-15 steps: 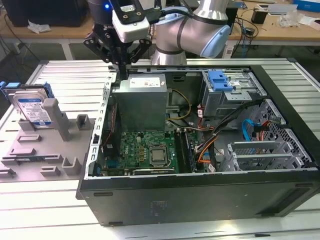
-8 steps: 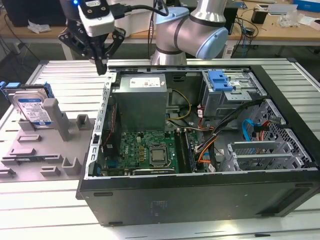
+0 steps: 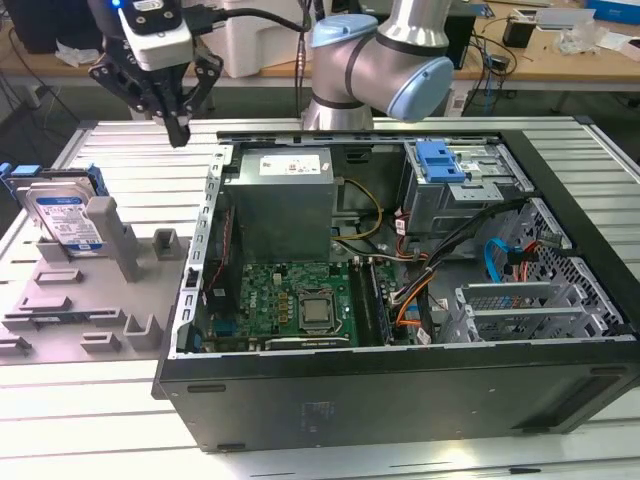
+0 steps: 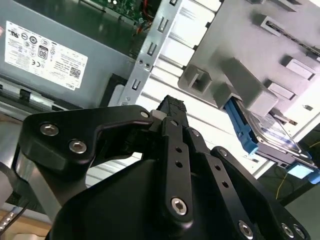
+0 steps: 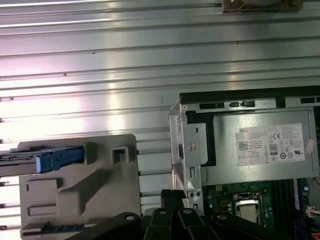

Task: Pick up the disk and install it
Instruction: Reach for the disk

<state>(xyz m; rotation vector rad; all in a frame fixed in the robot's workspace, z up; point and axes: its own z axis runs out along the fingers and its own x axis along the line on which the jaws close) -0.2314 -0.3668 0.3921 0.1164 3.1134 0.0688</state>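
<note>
Disk (image 3: 64, 218) stands in grey holder (image 3: 122, 245) beside computer case (image 3: 400, 388); tool (image 3: 180, 134) hovers closed, empty.

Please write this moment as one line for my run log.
hand: shut, empty, in air near grey stand and computer case | disk: standing in grey stand, not gripped

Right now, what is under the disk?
The disk stands on edge in the grey holder, which lies on the metal table. Its lower edge is covered by the holder.

Robotics lab: arm (image 3: 400, 70), open computer (image 3: 400, 400), cluttered desks (image 3: 560, 62)
</note>
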